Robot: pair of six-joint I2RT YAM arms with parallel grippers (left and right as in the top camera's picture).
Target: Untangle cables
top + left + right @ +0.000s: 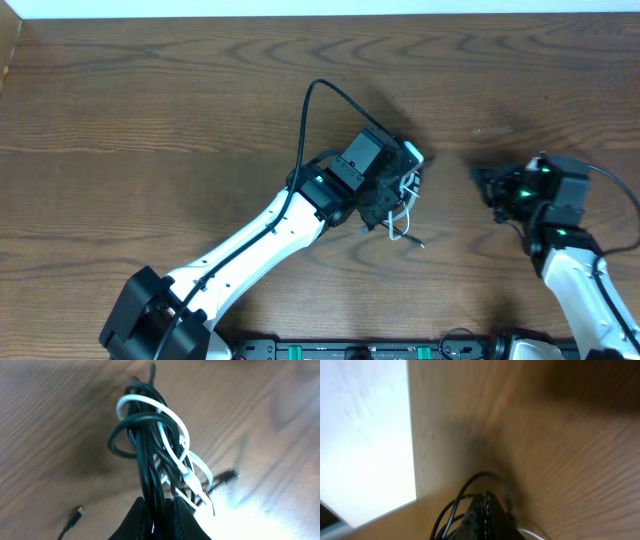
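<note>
- I'm clenching the left tool on the cables, a black-and-white bundle held over the desk, near its middle.
- The right tool is sitting pinched shut, right of the bundle and apart from it; I can't tell whether it's gripping a strand.
- I'm aiming next for the white loop: gripping it close to the knot and drawing it rightward slowly.
</note>
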